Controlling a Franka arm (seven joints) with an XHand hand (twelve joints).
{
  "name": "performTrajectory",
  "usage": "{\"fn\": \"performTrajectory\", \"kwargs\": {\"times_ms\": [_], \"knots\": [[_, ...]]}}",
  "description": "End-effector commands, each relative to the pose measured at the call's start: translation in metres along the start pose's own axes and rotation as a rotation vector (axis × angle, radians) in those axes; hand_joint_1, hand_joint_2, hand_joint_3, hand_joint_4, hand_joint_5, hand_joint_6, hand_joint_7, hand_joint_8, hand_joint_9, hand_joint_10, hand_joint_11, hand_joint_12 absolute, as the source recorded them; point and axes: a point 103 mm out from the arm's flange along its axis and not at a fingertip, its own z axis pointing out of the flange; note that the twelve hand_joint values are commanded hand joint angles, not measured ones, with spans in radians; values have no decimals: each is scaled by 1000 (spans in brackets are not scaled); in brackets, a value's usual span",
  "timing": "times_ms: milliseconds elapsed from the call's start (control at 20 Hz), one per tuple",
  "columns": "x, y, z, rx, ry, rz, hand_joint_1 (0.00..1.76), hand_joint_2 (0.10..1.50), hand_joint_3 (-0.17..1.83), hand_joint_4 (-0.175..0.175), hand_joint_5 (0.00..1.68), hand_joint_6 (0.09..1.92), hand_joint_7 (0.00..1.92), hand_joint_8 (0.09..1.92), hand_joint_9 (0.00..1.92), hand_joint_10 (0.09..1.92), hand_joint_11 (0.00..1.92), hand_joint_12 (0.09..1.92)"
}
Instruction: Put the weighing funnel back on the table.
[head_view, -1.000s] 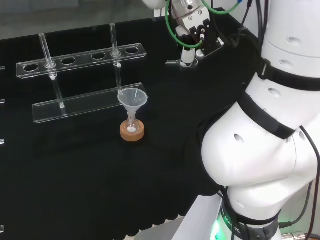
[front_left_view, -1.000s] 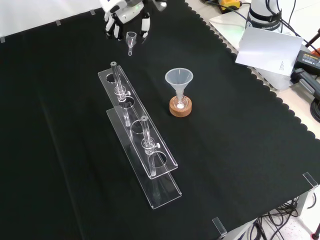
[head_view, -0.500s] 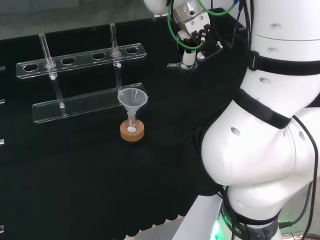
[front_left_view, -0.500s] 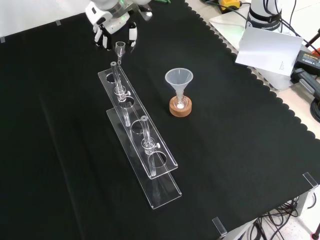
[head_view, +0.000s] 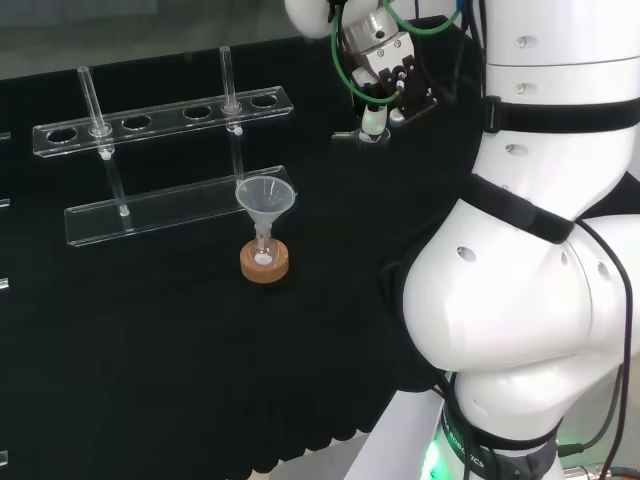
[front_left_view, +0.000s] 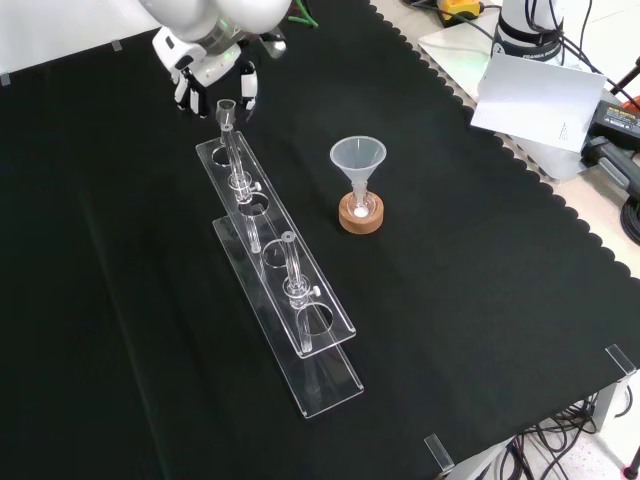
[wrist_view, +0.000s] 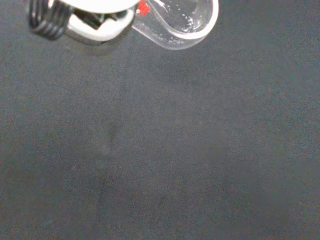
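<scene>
Clear plastic scoop, the weighing funnel (front_left_view: 226, 108), is pinched in my hand (front_left_view: 205, 62), fingers curled round it, at the upper left of the front view. It's just beside the far end of the clear tube rack (front_left_view: 330, 318). It doesn't touch the black cloth (wrist_view: 160, 150). Mid-frame, the funnel (front_left_view: 358, 158) stands on its cork ring (front_left_view: 361, 217).

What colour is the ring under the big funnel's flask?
Light brown, like cork; the front view shows the ring best.
</scene>
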Motion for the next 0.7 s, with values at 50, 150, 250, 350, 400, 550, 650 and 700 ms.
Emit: {"fn": "performTrajectory", "kwargs": {"times_ms": [50,150,250,350,400,550,650,700], "knots": [[9,26,12,25,0,-18,1090,700,649,175,1184,828,548,641,929,328,748,1074],[12,32,14,33,-3,-21,1090,700,648,175,1184,828,548,641,929,328,748,1074],[14,37,16,39,-4,-24,1090,700,648,175,1184,828,548,641,929,328,748,1074],[17,41,17,41,-8,-25,1090,700,647,175,1184,828,548,641,929,328,748,1073],[18,42,17,41,-11,-25,1090,700,647,175,1184,828,547,641,929,328,748,1073],[24,43,15,44,-25,-18,1090,701,647,175,1183,828,547,642,929,328,749,1073],[24,44,16,48,-21,-21,1090,701,647,175,1183,829,547,642,929,328,749,1073],[25,45,16,52,-24,-20,1090,701,646,175,1183,829,547,642,929,328,749,1073]]}}
